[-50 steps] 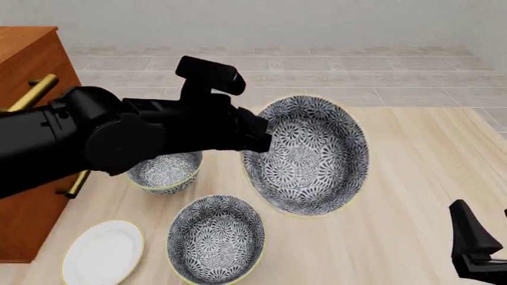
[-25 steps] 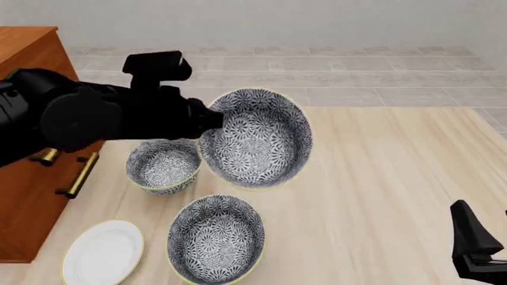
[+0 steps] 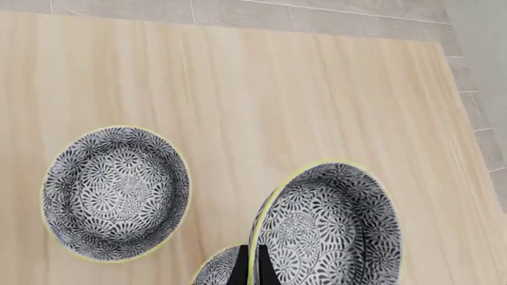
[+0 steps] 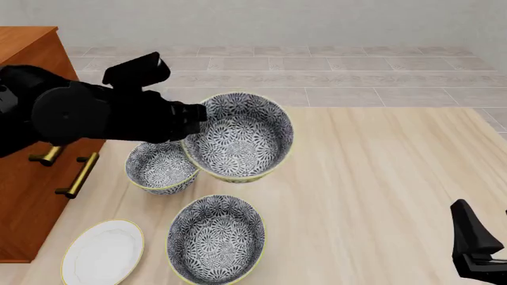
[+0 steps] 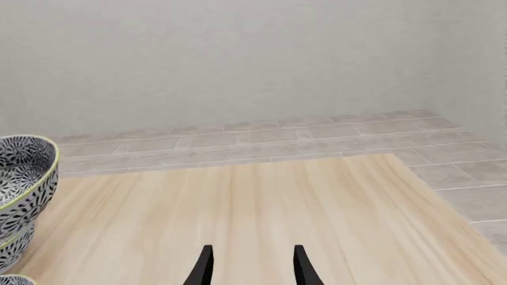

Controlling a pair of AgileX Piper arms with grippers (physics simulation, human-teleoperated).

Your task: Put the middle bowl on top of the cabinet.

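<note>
The middle bowl (image 4: 237,136), dark floral with a pale yellow rim, hangs above the table. My left gripper (image 4: 198,114) is shut on its left rim. In the left wrist view the fingertips (image 3: 243,272) pinch the bowl's (image 3: 329,231) wall from both sides. The bowl is clearly tilted, its opening tipped well toward the camera. The orange-brown cabinet (image 4: 24,56) stands at the far left, its top left of the bowl and behind my left arm. My right gripper (image 5: 252,267) rests low at the near right (image 4: 475,249), open and empty.
Two matching bowls stand on the table: one (image 4: 162,166) just below the held bowl's left side, one (image 4: 215,237) nearer the front. A flat white plate (image 4: 103,252) lies at the front left. Brass handles (image 4: 78,175) stick out from the cabinet front.
My left arm has carried the bowl leftward toward the cabinet. The bowl has turned only somewhat and is still clearly tilted. The right arm has stayed put.
</note>
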